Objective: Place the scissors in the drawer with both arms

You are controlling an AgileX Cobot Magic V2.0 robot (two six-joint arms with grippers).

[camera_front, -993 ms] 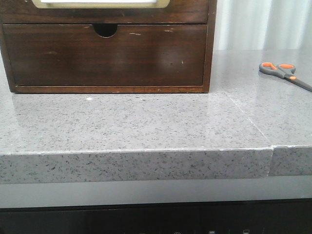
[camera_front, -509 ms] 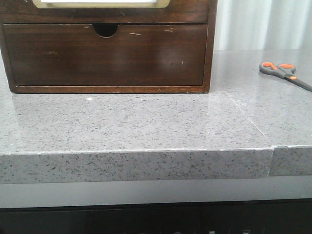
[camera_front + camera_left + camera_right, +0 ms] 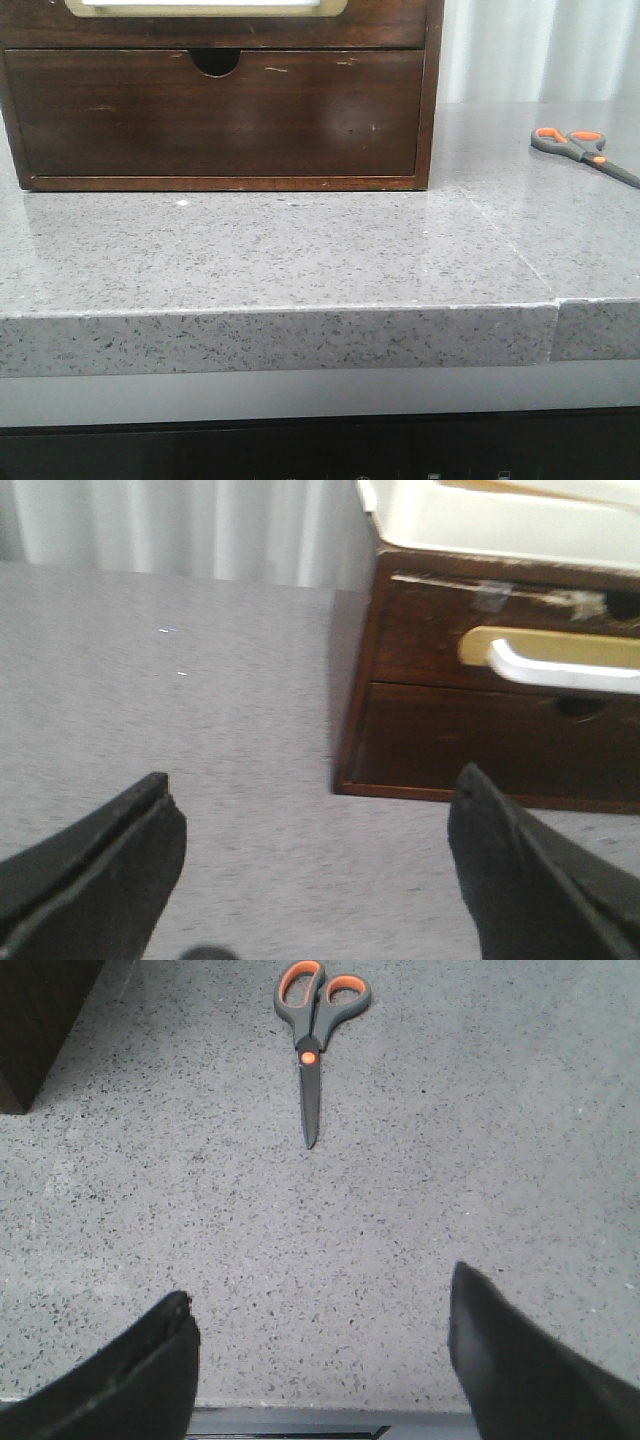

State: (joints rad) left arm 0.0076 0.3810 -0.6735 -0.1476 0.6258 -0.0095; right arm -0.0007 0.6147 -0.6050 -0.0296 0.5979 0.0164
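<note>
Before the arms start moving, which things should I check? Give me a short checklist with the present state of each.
1. Scissors lie flat and free on the counter: ok.
2. Scissors blades closed: ok.
3. Right gripper open, nothing held: ok.
4. Left gripper open, nothing held: ok.
5. Drawer pulled out enough for the scissors: no, closed.
6. Drawer handle opening unblocked: ok.

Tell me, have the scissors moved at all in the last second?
No. In the front view the scissors lie at the same spot on the countertop, equally far right of the wooden cabinet's corner as before.
</note>
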